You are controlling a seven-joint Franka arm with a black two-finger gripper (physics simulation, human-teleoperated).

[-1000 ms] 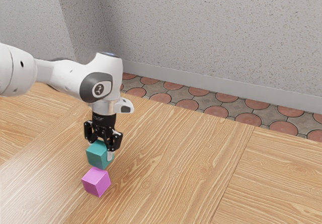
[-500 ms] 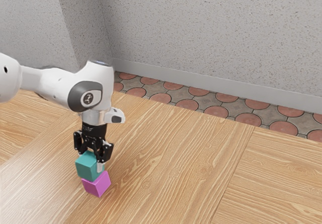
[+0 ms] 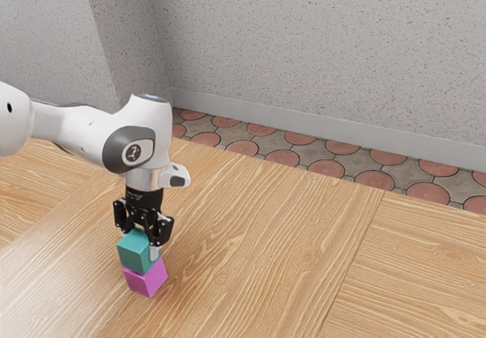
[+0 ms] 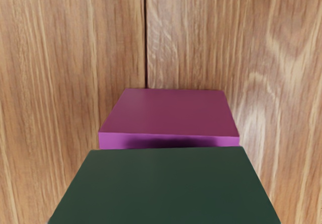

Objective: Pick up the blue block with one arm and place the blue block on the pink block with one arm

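Clamping the teal-blue cube (image 3: 134,252) in the black gripper (image 3: 141,235), apparently seating it on the pink cube (image 3: 146,280) atop the wooden counter (image 3: 266,239), leaving only release and retreat.

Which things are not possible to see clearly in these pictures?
- Exterior view: the hand covers part of the top of the blue block.
- Exterior view: the blue block covers the top face of the pink block.
- Wrist view: the picture's edge cuts off the blue block, which hides the pink block's near side.
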